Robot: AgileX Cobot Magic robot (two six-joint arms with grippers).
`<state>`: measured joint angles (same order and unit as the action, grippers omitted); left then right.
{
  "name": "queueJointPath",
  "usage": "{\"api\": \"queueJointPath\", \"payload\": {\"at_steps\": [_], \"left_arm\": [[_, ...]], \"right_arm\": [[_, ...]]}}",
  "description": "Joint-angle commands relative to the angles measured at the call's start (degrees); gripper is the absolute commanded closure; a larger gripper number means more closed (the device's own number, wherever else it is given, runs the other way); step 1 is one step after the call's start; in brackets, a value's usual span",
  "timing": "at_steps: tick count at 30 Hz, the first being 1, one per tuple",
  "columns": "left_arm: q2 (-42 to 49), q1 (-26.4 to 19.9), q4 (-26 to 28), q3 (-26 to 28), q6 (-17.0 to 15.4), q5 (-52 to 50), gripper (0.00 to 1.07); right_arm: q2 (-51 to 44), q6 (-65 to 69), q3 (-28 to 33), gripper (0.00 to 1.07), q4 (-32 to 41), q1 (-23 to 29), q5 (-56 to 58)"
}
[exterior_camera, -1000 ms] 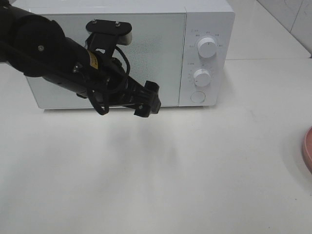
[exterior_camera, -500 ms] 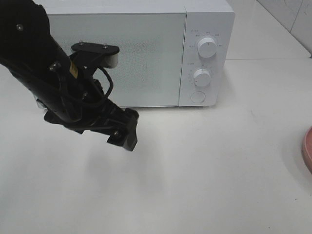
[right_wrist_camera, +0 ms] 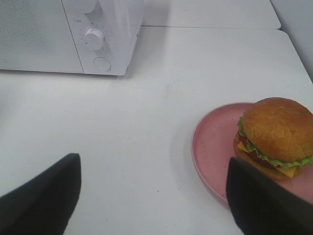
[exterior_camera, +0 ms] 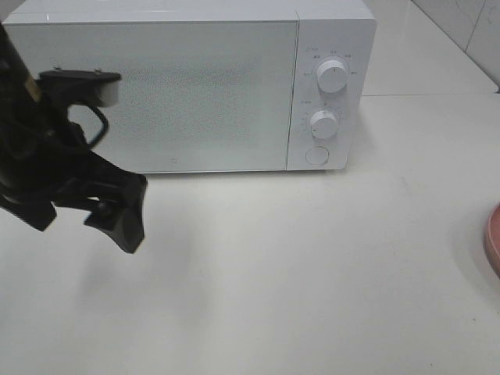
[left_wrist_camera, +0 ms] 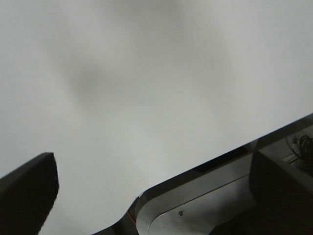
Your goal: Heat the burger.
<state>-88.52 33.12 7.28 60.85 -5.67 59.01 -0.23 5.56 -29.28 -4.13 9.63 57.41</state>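
— Black fingers first: what are they doing?

— The right gripper (right_wrist_camera: 151,203) has its two fingertips (right_wrist_camera: 41,196) spread wide with nothing between them, hovering over bare table (right_wrist_camera: 146,127). The left gripper (exterior_camera: 117,215) is also wide apart and empty, hanging above the table at the left, in front of the microwave's (exterior_camera: 195,86) lower left corner.

— And the burger?

— The burger (right_wrist_camera: 275,137) sits on the pink plate (right_wrist_camera: 215,147), off to the right side, well apart from the microwave. It is nearer the right gripper than the left.

— What could go wrong from here?

— I judge the main trouble is the door (exterior_camera: 156,94): it is closed, so the burger cannot go in until it is opened. The knobs (exterior_camera: 331,76) and round button (exterior_camera: 316,155) sit on the right panel; a careless reach could nudge a dial. Squeezing the soft bun too hard could crush it or push the layers apart, and a low approach could catch the plate's rim and slide it.

— Anything blocking the path?

— Between plate and microwave I see only open table.
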Motion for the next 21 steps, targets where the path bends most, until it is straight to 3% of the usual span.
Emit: {"api": "queueJointPath", "payload": {"at_steps": [1,2,4,5,7,11,21], "left_arm": [[3.7,-5.0,0.9,-0.1,1.5,3.1,0.08],[3.7,-5.0,0.9,-0.1,1.5,3.1,0.08],[7.6,-11.8,0.9,-0.3,3.1,7.5,0.08],[7.6,-11.8,0.9,-0.3,3.1,7.5,0.08],[11.3,-17.5,0.9,-1.2,4.6,9.2,0.08],[15.3,-22.1,0.9,-2.9,5.0,9.5,0.08],[31.6,-35.5,0.4,-15.5,8.4,10.9,0.08]], "right_arm": [[-1.4,0.0,0.0,0.31,0.2,-0.4,-0.3],[-1.4,0.0,0.0,0.31,0.2,-0.4,-0.3],[-1.4,0.0,0.0,0.31,0.2,-0.4,-0.3],[-1.4,0.0,0.0,0.31,0.2,-0.4,-0.3],[-1.4,0.0,0.0,0.31,0.2,-0.4,-0.3],[-1.4,0.0,0.0,0.31,0.2,-0.4,-0.3],[-1.4,0.0,0.0,0.31,0.2,-0.4,-0.3]]}}
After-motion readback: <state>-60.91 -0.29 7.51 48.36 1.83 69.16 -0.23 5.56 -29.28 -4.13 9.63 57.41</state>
